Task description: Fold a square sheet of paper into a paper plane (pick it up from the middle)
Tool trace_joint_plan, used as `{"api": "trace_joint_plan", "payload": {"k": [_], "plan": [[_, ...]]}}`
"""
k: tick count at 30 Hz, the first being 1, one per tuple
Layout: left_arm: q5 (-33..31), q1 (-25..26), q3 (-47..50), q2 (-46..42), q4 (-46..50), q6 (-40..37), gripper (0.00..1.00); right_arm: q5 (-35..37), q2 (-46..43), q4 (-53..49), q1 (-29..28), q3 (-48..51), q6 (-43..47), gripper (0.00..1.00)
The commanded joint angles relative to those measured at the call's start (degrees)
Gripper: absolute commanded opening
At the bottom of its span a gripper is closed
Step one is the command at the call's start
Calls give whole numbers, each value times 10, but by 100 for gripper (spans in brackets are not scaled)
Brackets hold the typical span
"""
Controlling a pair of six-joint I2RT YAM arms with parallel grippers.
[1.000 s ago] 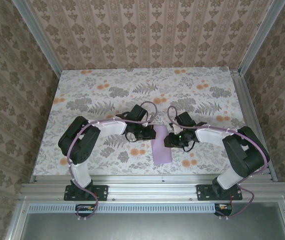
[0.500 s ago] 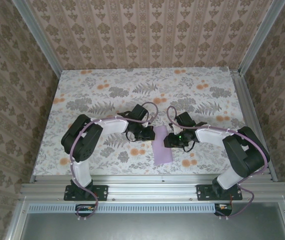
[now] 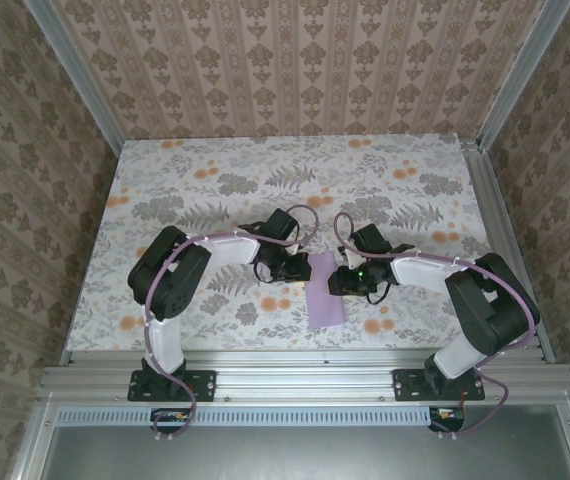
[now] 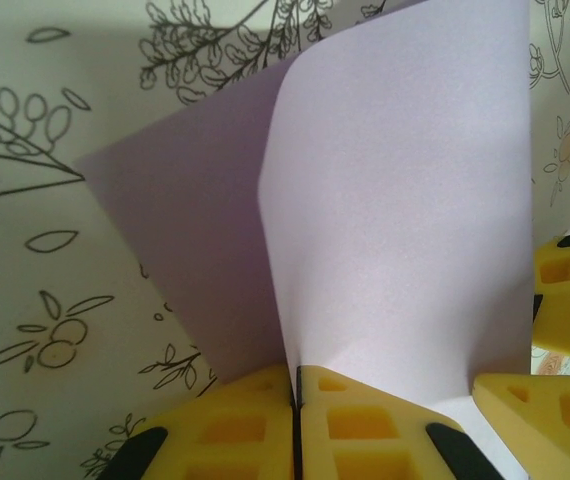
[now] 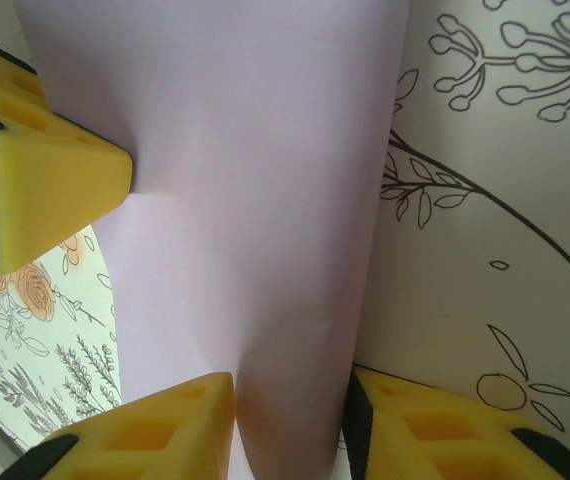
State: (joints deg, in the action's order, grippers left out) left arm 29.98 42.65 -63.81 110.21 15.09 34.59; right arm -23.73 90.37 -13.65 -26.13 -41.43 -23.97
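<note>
Floral tabletop (image 3: 215, 160) carried the sheet of paper (image 3: 325, 300), seemingly doubled into a narrow strip with one flap curling up. With no nose or wings yet, most folds looked left to do. At the sheet's left edge the left gripper (image 3: 300, 268) pinched that flap, fingers pressed together. At its right edge the right gripper (image 5: 285, 430) straddled a raised fold, fingers apart, and the two grippers risked crowding each other.

The square sheet of paper (image 4: 395, 200) runs off the frame's top; the left fingers (image 4: 365, 430) are cropped below.
</note>
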Motion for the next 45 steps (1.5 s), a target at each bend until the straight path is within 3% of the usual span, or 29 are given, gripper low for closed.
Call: {"api": "trace_joint_plan", "payload": {"k": [1, 11, 20, 23, 29, 45], "plan": [[-18, 6, -11, 18, 27, -21, 9, 20, 1, -9, 2, 14, 3, 38], [-35, 7, -15, 40, 46, -35, 9, 29, -21, -27, 2, 7, 3, 41], [-50, 9, -12, 54, 53, -44, 9, 68, -68, -108, 2, -14, 27, 49], [-51, 8, -14, 55, 54, -47, 9, 73, -101, -129, 2, -15, 25, 47], [-58, 8, -20, 58, 63, -51, 9, 16, -163, -104, -23, -5, -17, 41], [-69, 14, -35, 69, 82, -60, 10, 5, -67, -30, -96, -2, -35, 34]]}}
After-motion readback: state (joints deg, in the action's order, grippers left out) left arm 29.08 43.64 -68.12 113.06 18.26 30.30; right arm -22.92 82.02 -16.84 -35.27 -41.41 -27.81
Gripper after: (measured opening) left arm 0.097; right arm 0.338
